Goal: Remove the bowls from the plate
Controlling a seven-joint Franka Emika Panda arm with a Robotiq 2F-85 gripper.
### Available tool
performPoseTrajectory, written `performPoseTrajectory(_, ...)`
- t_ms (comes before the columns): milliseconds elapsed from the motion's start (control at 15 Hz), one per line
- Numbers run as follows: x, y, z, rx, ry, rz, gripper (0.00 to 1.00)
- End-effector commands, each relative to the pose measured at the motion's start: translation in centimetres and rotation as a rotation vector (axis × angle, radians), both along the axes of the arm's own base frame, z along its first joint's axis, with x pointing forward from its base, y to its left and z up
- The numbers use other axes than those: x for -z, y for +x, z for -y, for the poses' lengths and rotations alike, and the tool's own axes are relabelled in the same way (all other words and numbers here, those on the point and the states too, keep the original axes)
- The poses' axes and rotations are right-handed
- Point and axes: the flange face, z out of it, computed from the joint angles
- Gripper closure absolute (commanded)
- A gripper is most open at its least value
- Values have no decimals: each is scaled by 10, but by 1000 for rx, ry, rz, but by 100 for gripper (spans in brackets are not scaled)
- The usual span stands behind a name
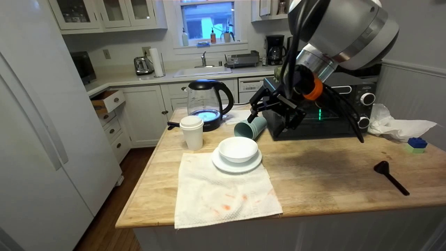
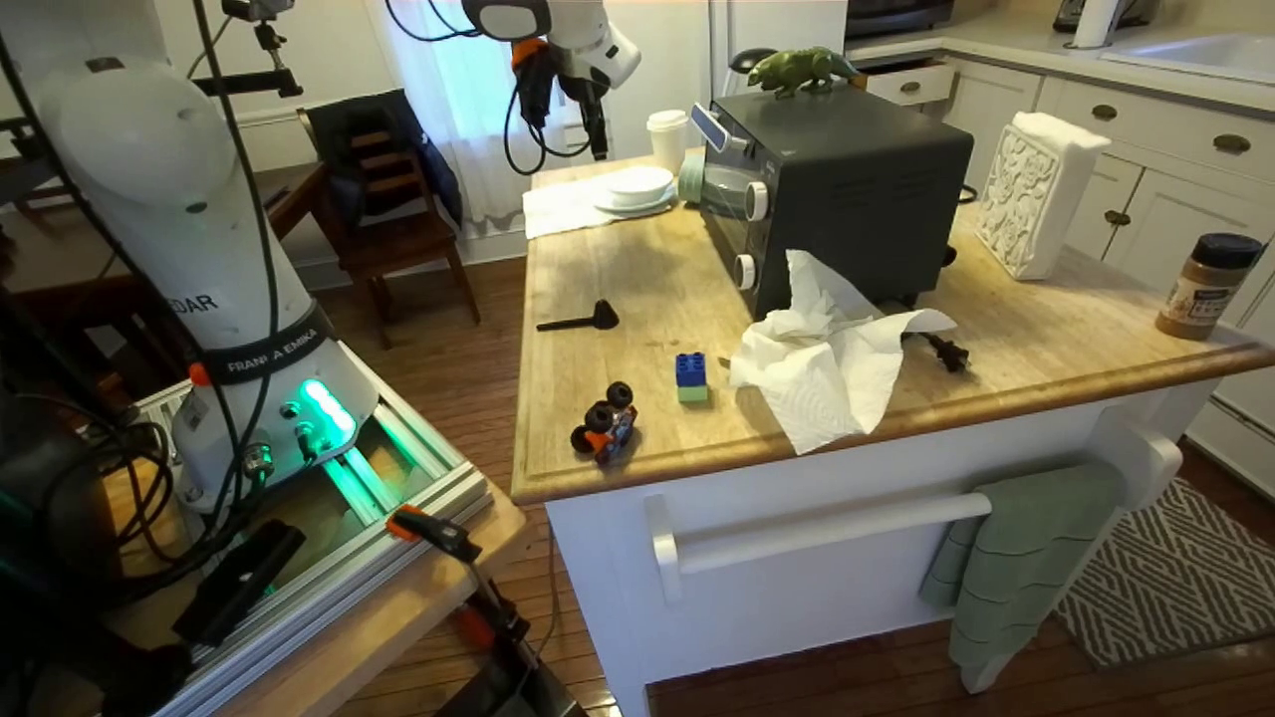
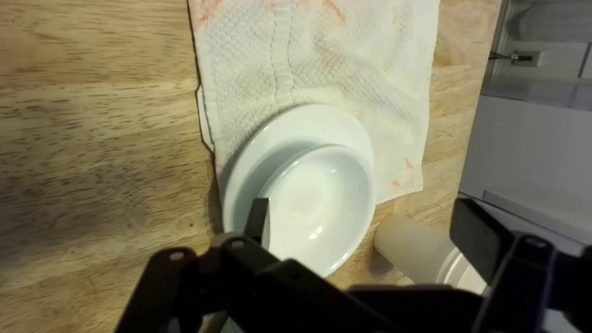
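One white bowl (image 1: 238, 149) sits upright on the white plate (image 1: 219, 164), which lies at the far edge of the beige cloth. Only one bowl can be made out. In an exterior view the bowl (image 2: 639, 181) and plate (image 2: 630, 211) show at the island's far end. My gripper (image 1: 263, 128) is open and empty, raised above the table near the bowl. In the wrist view the gripper (image 3: 360, 208) has its jaws wide apart; one finger overlaps the near rim of the bowl (image 3: 319, 203), the other lies beyond it. The plate (image 3: 323, 119) sticks out from under the bowl.
A lidded cream-white cup (image 1: 192, 134) stands close to the plate. A pale green cup (image 1: 251, 128) lies on its side behind it. A glass kettle (image 1: 205, 104) and black toaster oven (image 2: 837, 189) stand nearby. The cloth (image 1: 223, 195), a black scoop (image 1: 390, 176) and toy bricks (image 1: 416, 144) lie on the island.
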Motion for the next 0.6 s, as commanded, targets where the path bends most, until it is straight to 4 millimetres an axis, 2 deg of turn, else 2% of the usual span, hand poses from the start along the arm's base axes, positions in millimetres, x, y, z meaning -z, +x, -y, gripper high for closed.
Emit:
performPoseTrajectory(0, 0, 1, 0, 1, 2, 1, 0)
performPoseTrajectory(400, -1, 2, -2, 0, 5, 4, 0)
performPoseTrajectory(533, 14, 8, 1, 42, 13, -1, 0)
